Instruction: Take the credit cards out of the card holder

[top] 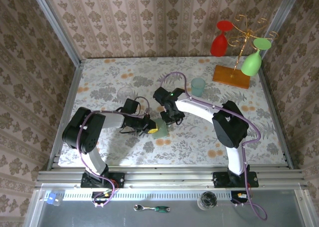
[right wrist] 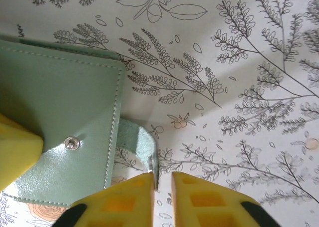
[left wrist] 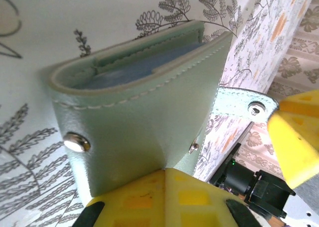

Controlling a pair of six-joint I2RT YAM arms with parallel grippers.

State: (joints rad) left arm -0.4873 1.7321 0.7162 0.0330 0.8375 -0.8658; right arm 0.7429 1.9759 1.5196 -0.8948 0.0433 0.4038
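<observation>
So we're at the opening step. The small pale sage-green folding leather-look card holder [left wrist: 134, 117] sits mid-counter, lying flat, its top face pressed down by the left hand [left wrist: 165, 187], fingers pressed together on it. The mouth gapes a bit and a blue plastic card [left wrist: 124, 75] peeks out inside. The right hand [right wrist: 163, 192] has its fingers a slit apart at the snap strap [right wrist: 142, 144]; can't really tell if it's touching. Next move, I'd guess: reach in and pinch that card's edge. The counter [right wrist: 239, 62] is a floral-print sheet, with damask wallpaper [top: 149, 17] all round.
</observation>
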